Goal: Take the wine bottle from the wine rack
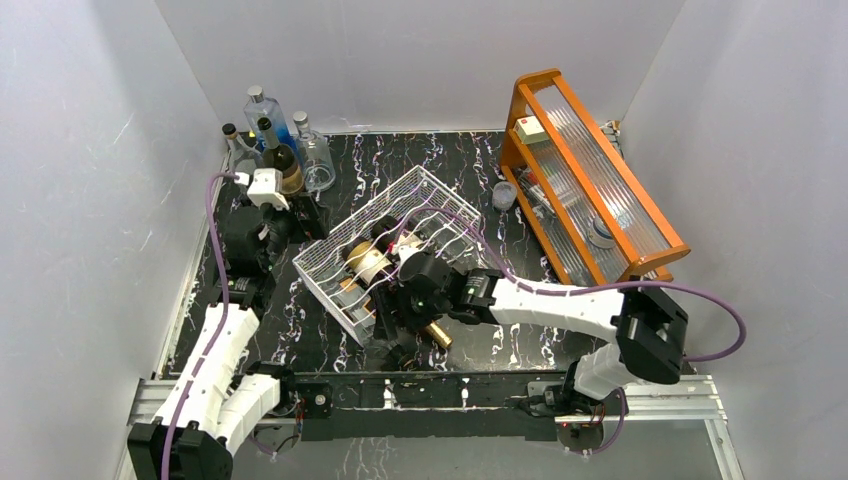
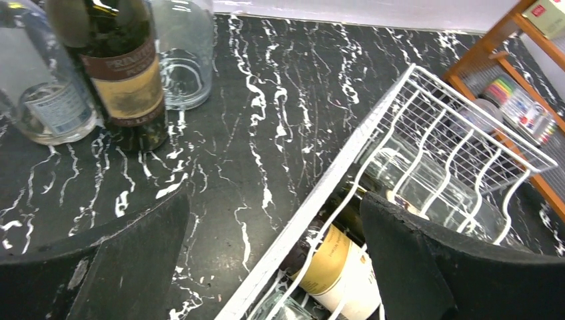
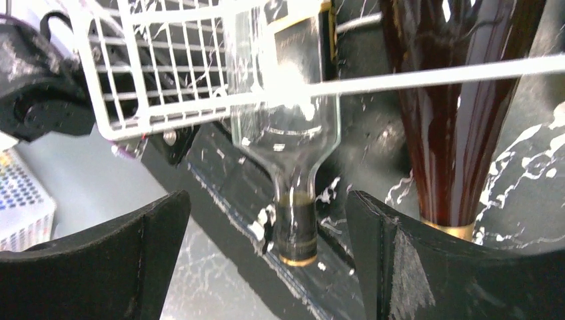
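Top view: the wine rack sits mid-counter at an angle, one corner pointing at the near edge. The right gripper is at that near corner, jaws spread wide, nothing in them. The left gripper hangs by the rack's left side, also wide open and empty. Spare bottles stand in the far left corner, and there's an orange frame along the right edge.

Left wrist: open fingers over bare counter, with the rack's rim running between them. A cream-labelled bottle lies inside, its lower end cut off by the frame.

Right wrist: the fingers frame the neck of a clear wine bottle poking out under the rack wire, with a dark bottle just beside it. My guess is the clear one's the target, but I can't be sure.

I'd centre on that neck, stay off the dark bottle, close below the shoulder and pull straight along the cradle so nothing snags the wire. Glare washes out its label, and in the top view the arm hides the bottle itself.
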`<state>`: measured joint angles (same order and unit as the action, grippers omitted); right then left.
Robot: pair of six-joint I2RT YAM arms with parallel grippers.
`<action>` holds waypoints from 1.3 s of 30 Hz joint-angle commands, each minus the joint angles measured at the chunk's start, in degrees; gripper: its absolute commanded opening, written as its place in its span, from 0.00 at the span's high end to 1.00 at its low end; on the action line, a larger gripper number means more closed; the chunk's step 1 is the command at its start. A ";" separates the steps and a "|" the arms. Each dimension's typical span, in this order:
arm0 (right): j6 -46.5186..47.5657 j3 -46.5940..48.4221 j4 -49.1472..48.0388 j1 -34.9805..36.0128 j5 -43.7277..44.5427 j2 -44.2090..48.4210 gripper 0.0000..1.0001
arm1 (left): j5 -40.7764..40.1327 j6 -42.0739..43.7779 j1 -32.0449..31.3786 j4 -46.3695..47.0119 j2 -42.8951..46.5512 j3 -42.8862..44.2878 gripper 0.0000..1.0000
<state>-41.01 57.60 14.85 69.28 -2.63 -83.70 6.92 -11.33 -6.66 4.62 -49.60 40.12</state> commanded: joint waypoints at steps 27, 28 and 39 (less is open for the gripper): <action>-1.83 3.20 -20.52 -13.47 1.30 -10.80 0.47 | -12.11 4.39 -3.28 -2.30 4.74 1.08 0.02; -1.63 3.60 -20.36 -14.14 0.88 -11.00 0.47 | -12.02 4.39 -3.23 -2.33 4.70 1.02 0.02; 4.39 6.92 -13.49 -17.07 -3.89 -9.30 0.32 | -11.74 4.76 -3.63 -2.34 4.35 0.75 0.02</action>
<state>-42.04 62.76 2.00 54.00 -9.50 -95.85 -4.93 -7.38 -9.80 1.67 -45.45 39.81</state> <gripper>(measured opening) 0.624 0.981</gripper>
